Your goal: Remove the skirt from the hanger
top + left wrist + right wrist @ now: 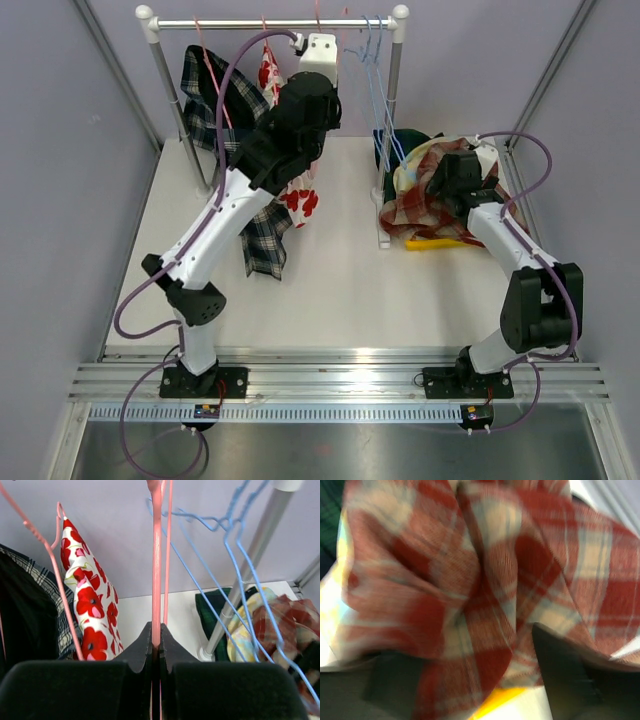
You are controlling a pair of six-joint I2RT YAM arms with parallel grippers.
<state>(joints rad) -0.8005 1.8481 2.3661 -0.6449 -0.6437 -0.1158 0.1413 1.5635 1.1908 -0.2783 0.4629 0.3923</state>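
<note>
Pink wire was what your L gripper (156,630) had: jaws closed hard on a thin pink hanger (156,575), no gap btwn the pads, up at the rail (270,22) along the table's (340,300) far edge. The flowered skirt (90,610) hung just beside it, toward the left edge, w/ a dark checked garment (262,240) past that. You could tell from the wrist view that the clamped wire was not the skirt's own hanger but a neighbour's. Your R gripper (462,645) sat over the red checked cloth (485,570) heaped near the far right corner, fingers apart, cloth bulging btwn them. That view was blurred, so whether it had any real hold, can't tell.

Risks, as I judged them: wire that thin could twist or slide in the pads if you pulled at an angle. Lift it and only the bare hanger would likely come off, not the skirt. The blue hangers (235,550) hung close on the right-edge side, and a sideways swing could hook them. A hard tug might rock the rail.
</note>
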